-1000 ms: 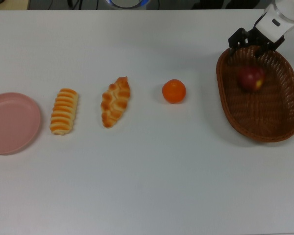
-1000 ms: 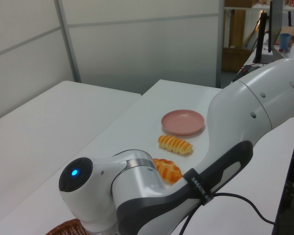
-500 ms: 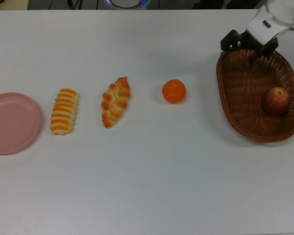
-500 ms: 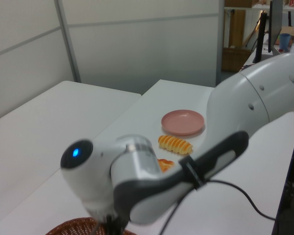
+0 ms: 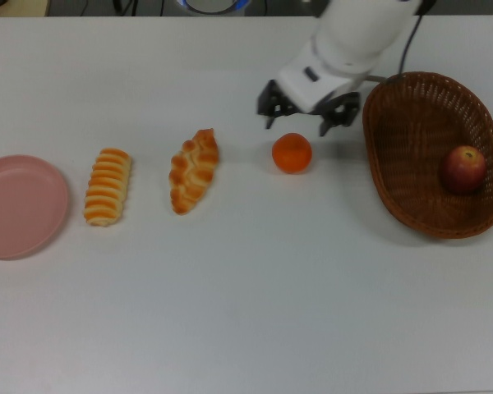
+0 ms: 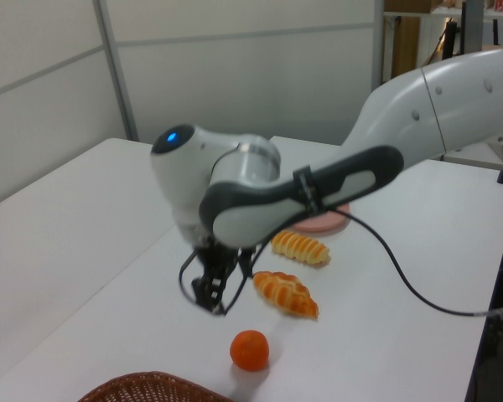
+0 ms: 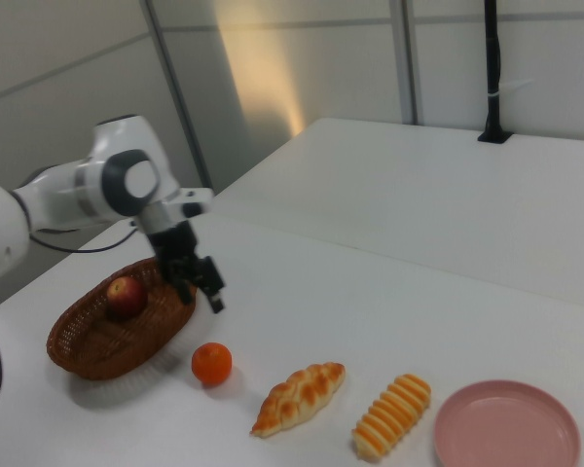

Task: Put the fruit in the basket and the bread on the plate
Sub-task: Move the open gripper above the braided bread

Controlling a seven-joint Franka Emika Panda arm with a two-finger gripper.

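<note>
Hovering above the small bright orange mandarin (image 5: 292, 153), our black two-finger gripper (image 5: 305, 117) has its claw spread wide and empty. The dark red apple (image 5: 464, 168) lies inside the large brown woven wicker basket (image 5: 398, 193). The ridged striped roll (image 5: 108, 185) and the braided golden loaf (image 5: 194, 170) lie on the white table (image 5: 246, 312), apart from the round pale pink plate (image 5: 20, 205). We think the round mandarin may roll away if one finger touches it first during the descent.
</note>
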